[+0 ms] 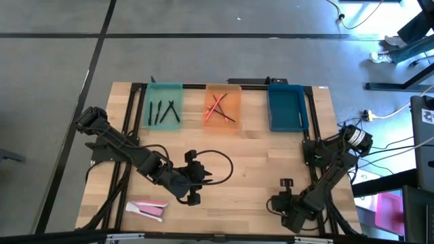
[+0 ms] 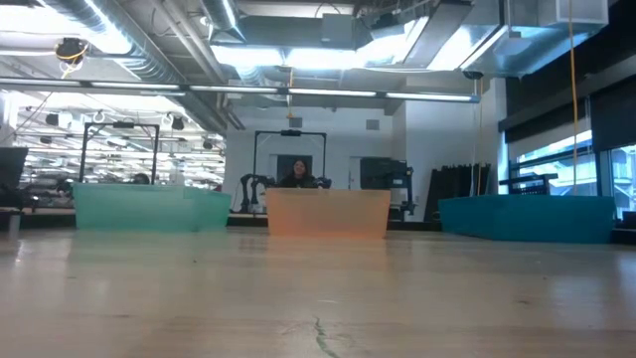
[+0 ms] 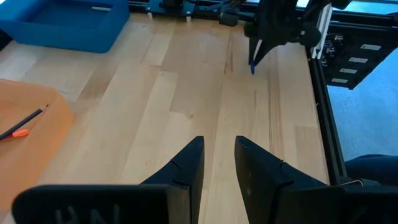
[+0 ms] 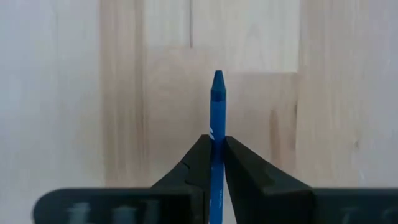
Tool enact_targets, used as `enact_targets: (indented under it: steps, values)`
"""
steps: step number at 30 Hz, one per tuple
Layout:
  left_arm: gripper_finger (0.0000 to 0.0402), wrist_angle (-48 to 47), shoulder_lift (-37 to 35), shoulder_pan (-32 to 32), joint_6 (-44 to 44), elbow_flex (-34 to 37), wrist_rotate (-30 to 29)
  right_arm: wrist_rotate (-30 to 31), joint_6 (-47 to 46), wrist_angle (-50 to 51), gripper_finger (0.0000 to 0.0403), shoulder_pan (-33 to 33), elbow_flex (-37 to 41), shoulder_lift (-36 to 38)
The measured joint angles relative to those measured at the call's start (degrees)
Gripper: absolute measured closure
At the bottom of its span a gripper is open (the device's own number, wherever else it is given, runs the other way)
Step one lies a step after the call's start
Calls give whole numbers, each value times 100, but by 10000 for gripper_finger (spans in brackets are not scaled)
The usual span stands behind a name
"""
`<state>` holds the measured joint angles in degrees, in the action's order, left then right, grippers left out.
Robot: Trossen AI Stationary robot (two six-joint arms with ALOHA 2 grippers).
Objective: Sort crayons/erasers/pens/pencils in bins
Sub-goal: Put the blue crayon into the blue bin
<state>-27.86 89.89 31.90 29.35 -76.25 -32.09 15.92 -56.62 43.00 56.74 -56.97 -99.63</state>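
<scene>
Right wrist view shows the right gripper (image 4: 213,144) pinching a blue crayon (image 4: 216,109), tip pointing forward, near the surface's front right corner; the blue bin (image 1: 285,108) lies straight toward the back edge. Left gripper (image 3: 217,163) waits spread, empty.

Blue crayon (image 4: 216,118); teal (image 1: 165,95), orange (image 1: 223,95), blue bins (image 1: 285,95)

A blue crayon (image 4: 216,124) runs off the right wrist view's edge between the right hand's (image 4: 216,163) fingers, so its rear end is unseen. In the low view, bin walls hide all contents (only the orange bin (image 2: 328,213) sits centred). From above, the sticks in the teal bin (image 1: 165,91) are too small to identify.
</scene>
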Motion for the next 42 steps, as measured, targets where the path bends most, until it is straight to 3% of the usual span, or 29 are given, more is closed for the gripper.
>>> enact_targets:
  steps: [11, 20, 31, 42]
  values:
    - [319, -2, 0, 0, -429, 0, -2, 277, 1091, -93, 360, -892, -11, 13]
    - [319, -7, 0, 0, -455, 0, -42, 678, 2104, -850, 360, -1594, -22, 19]
    - [319, -696, 0, 0, -456, 0, -53, 1510, 3796, -2696, 360, -2436, -26, 22]
    - [319, -1224, 0, -80, -1067, 0, -282, 1541, 5854, -4868, 360, -3147, -28, 28]
